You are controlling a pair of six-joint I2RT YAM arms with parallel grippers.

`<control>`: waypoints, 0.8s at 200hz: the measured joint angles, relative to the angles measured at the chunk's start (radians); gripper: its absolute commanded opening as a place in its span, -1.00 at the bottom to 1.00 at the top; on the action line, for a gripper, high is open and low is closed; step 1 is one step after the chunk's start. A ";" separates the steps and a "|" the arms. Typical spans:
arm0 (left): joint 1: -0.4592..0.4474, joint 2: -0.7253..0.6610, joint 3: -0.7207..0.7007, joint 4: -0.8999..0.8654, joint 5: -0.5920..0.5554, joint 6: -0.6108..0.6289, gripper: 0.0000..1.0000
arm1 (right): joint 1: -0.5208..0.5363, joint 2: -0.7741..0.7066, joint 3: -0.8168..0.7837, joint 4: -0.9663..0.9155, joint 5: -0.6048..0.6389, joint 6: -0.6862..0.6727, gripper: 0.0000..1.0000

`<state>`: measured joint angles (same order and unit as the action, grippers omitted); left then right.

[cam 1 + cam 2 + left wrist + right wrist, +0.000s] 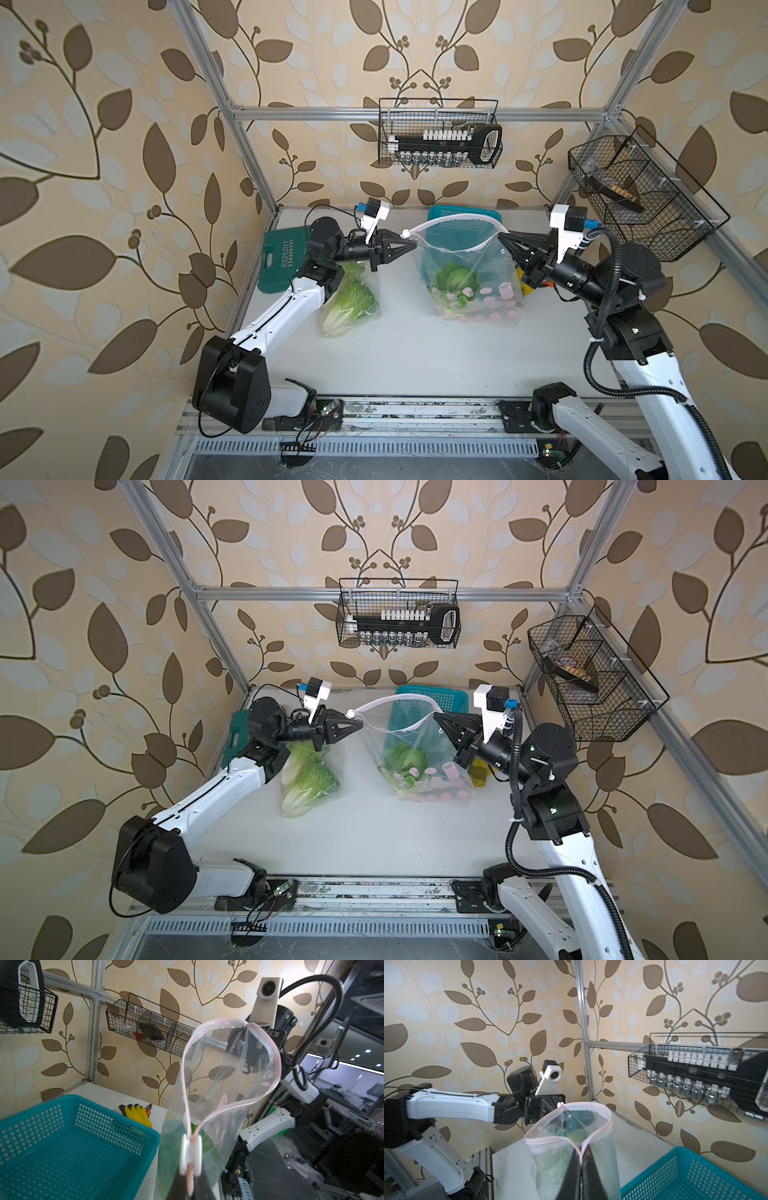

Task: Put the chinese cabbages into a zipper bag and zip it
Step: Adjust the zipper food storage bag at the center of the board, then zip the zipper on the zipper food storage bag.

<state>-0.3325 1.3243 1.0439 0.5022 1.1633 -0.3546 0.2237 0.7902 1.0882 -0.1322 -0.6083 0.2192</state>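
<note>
A clear zipper bag [469, 266] with pink dots hangs over the table, its mouth pulled open between my two grippers. My left gripper [409, 245] is shut on the zipper strip right behind the white slider [190, 1153]. My right gripper [500, 237] is shut on the opposite end of the rim [581, 1159]. Green chinese cabbage [455, 278] lies inside the bag near its bottom. More cabbage [349, 303], wrapped in clear film, lies on the table under my left forearm. Both top views show this: bag [415, 746], left gripper [358, 725], right gripper [437, 717].
A teal perforated basket [465, 220] stands right behind the bag at the back wall. A green tool case [282, 257] lies at the back left, and yellow gloves [525, 286] lie under my right wrist. Wire baskets hang on the back wall [440, 133] and right wall [640, 199].
</note>
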 measured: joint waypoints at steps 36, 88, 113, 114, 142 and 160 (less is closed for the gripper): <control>-0.016 -0.055 0.077 -0.454 -0.048 0.291 -1.00 | -0.002 -0.056 -0.131 -0.117 0.128 -0.044 -0.41; -0.117 0.012 0.152 -0.828 -0.129 0.583 -1.00 | 0.001 0.081 -0.020 -0.244 0.158 -0.131 0.08; -0.140 0.047 0.222 -0.946 -0.180 0.679 -1.00 | 0.109 0.266 0.145 -0.275 0.094 -0.151 0.12; -0.140 0.047 0.224 -0.949 -0.181 0.683 -1.00 | 0.113 0.269 0.149 -0.278 0.093 -0.151 0.12; -0.140 0.047 0.243 -0.995 -0.205 0.730 -1.00 | 0.286 0.409 0.253 -0.353 0.064 -0.241 0.12; -0.139 0.047 0.243 -1.010 -0.206 0.744 -1.00 | 0.322 0.455 0.285 -0.379 0.045 -0.277 0.07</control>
<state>-0.4717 1.3716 1.2869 -0.5076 0.9569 0.3897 0.5461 1.2453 1.3727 -0.5114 -0.5636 -0.0574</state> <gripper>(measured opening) 0.047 0.546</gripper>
